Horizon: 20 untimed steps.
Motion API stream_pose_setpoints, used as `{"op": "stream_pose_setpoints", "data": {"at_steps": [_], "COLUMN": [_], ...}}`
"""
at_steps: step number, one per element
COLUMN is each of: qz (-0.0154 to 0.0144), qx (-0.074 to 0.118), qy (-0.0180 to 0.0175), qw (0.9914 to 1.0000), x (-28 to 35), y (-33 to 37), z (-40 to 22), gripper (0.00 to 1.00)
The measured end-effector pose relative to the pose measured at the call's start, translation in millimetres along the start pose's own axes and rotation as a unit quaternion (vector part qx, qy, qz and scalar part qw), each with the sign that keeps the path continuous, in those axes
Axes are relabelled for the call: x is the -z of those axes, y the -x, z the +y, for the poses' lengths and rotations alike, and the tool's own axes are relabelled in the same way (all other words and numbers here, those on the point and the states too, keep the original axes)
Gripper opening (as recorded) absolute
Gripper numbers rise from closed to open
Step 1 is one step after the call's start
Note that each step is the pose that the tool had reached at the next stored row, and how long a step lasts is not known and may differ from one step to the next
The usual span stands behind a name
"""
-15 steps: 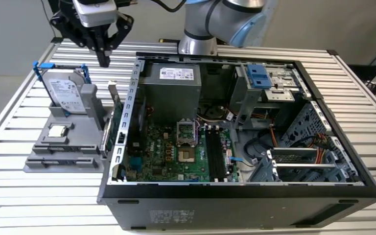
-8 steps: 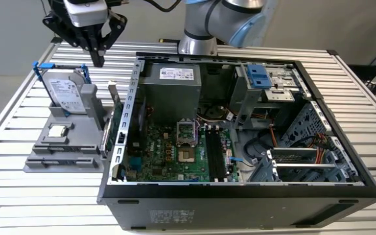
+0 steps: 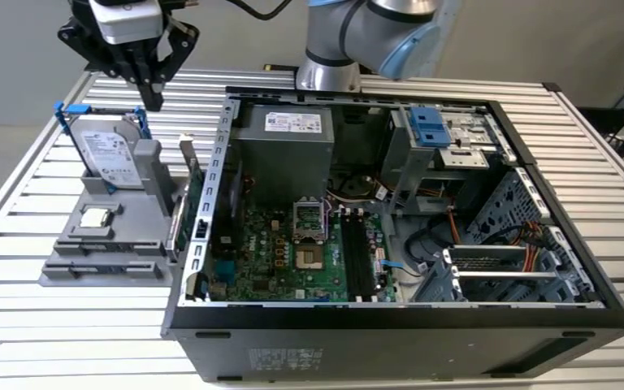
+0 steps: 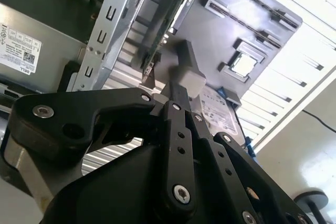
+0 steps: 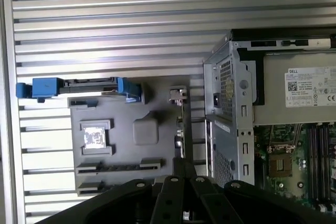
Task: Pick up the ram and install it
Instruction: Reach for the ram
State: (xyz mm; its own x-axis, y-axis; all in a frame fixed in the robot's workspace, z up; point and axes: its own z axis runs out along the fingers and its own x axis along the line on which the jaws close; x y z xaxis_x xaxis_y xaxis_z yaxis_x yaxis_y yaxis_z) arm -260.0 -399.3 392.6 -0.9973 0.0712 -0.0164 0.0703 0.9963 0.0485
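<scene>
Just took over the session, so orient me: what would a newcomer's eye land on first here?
The open computer case fills the middle of the exterior view, its green motherboard bare. At the exterior view's left a grey holder carries an upright hard drive, with the ram on edge at its near end. The black tool hangs above that holder.

Dark ram [image 3: 195,211] stands on edge in holder [image 3: 106,264].
</scene>
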Motion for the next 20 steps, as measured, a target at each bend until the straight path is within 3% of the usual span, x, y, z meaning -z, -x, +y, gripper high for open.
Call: {"op": "stream_pose_setpoints", "data": {"at_steps": [20], "qz": [0.0000], "qx": [0.000], "qy": [0.0000], "qw": [1.00000], "x": [0.9], "y": [-47.4], "z": [-3.4], "gripper": [0.00]}}
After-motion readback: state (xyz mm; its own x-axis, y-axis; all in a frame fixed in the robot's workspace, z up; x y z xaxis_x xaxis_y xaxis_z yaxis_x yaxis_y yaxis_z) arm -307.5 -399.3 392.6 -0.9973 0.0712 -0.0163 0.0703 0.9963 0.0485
